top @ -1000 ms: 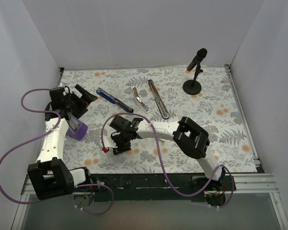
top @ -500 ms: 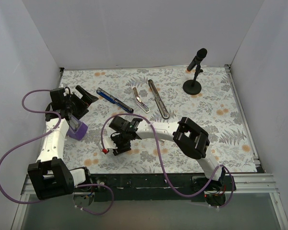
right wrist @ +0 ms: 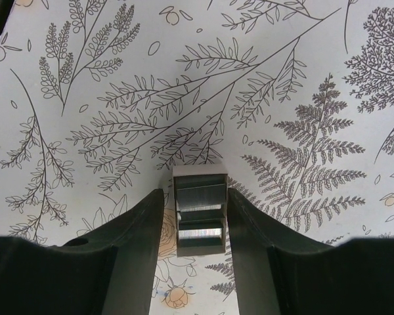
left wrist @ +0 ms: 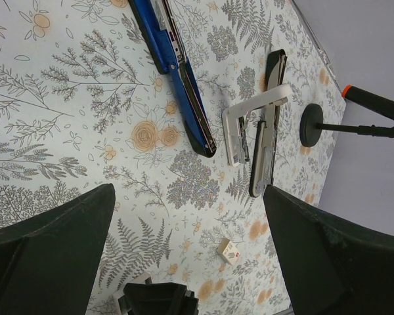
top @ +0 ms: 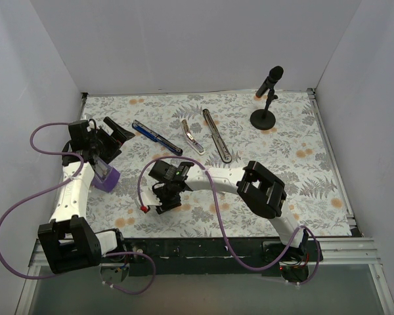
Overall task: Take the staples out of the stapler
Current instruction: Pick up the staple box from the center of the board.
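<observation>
Two grippers: both over the flowered table cover [top: 302, 170], one at the far left, one near the front middle.
Left gripper [top: 120, 131]: jaws spread wide with nothing held between them. In its wrist view the cover, a small pale block and part of the right gripper show between the two dark fingers [left wrist: 49, 243]. It is aimed towards the staplers and stands apart from them.
Purple block [top: 106, 178]: on the cover beside the left arm, nearer the front edge than the left gripper, partly hidden by the arm.
Right gripper [right wrist: 196, 193]: pointing down at the cover, well in front of the staplers. Its jaws stand part-way apart, one on each side of a small staple block.
Staple block [right wrist: 199, 210]: silver, ribbed, with a pale top edge. A thin strip of cover shows between it and the finger on the left of the wrist view. On the other side, finger and block meet edge to edge; whether they touch cannot be told.
Staplers [top: 192, 136]: three, at the far middle of the cover, laid open side by side.
Blue-and-black stapler [top: 156, 137]: leftmost, lying slanted, near the left gripper but clear of it.
Short silver-white stapler [top: 192, 138]: in the middle.
Long black-and-silver stapler [top: 217, 135]: rightmost, close beside the short one.
Microphone [top: 268, 84]: black, on a round stand, at the far right, head tilted.
</observation>
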Robot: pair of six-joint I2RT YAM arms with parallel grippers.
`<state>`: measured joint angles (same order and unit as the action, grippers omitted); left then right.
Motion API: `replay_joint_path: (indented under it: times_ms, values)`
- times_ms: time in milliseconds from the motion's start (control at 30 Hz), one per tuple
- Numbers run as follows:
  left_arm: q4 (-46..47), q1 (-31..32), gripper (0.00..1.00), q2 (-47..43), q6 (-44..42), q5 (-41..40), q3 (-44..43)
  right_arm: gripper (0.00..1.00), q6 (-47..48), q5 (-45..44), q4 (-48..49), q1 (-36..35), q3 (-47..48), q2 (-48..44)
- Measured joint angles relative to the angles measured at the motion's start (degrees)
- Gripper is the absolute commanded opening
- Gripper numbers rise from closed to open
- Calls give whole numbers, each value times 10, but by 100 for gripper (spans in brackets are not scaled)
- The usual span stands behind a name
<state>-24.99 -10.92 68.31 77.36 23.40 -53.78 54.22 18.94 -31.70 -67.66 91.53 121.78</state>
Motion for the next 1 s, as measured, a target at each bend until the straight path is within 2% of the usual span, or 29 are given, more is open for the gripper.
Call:
replay_joint_path:
  times_ms: [433,600,800,1000]
  values:
    - [0,0,98,0,-3,2,0,39,-7,2,0,-2,4,3]
    - [-7,0,98,0,-14,2,-5,39,-25,-6,2,-2,4,3]
    - [-19,3,98,-2,-21,2,-34,38,-78,-35,-1,-2,-7,-8]
    - [-20,45,97,-3,-30,1,-50,38,-172,-69,-18,32,-99,-87]
